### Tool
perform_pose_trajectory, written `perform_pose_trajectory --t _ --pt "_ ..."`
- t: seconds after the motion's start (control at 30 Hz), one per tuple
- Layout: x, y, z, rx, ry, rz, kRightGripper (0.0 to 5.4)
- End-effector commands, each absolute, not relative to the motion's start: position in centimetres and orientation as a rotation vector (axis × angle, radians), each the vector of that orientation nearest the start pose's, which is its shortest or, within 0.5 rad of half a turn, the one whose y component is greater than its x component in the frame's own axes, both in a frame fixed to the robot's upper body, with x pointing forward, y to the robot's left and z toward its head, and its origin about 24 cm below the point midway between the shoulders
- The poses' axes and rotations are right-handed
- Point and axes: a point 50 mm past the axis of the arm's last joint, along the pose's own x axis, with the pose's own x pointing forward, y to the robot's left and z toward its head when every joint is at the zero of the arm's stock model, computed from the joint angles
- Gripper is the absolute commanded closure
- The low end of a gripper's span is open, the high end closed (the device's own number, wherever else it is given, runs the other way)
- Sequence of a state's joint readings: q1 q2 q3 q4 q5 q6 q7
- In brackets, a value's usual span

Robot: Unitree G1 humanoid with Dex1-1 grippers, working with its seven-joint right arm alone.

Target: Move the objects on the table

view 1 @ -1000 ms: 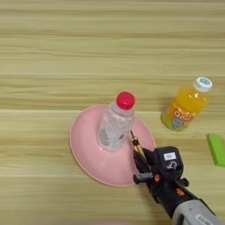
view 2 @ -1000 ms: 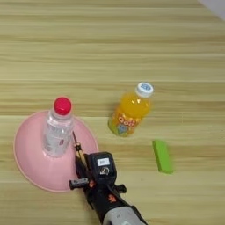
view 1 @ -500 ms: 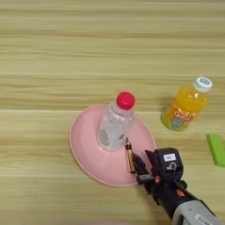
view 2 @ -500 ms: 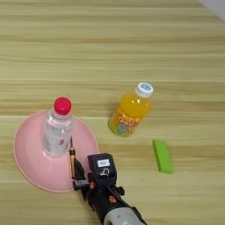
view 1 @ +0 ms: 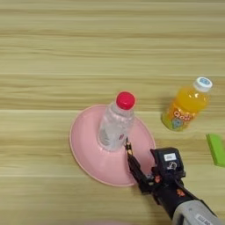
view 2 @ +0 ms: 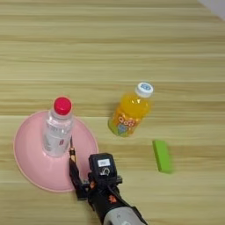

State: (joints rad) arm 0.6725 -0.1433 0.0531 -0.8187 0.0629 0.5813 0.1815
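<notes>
In the left eye view we see the small clear plastic bottle with a red cap [view 1: 116, 125] upright on a round pink plate [view 1: 90, 156] on the light wooden surface [view 1: 52, 57], and our right claw [view 1: 141, 179] open over the thin amber-and-black screwdriver [view 1: 134, 164], whose tip reaches just beside the bottle's base. In the right eye view the small orange-juice bottle with a white cap [view 2: 129, 110] stands well right of the claw [view 2: 81, 186], with a flat green block [view 2: 161, 155] lying further right.
</notes>
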Motion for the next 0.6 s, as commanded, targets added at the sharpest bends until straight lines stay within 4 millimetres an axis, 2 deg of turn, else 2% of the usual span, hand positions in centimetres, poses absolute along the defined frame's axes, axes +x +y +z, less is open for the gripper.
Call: perform_pose_trajectory --t 0.03,0.47,0.6 --pt "12.17 -16.69 7.0 -0.047 0.36 0.128 1.64" --pt "12.18 -16.51 7.05 -0.044 0.354 0.138 0.03" --pt "12.17 -16.5 7.06 -0.044 0.353 0.138 0.03"
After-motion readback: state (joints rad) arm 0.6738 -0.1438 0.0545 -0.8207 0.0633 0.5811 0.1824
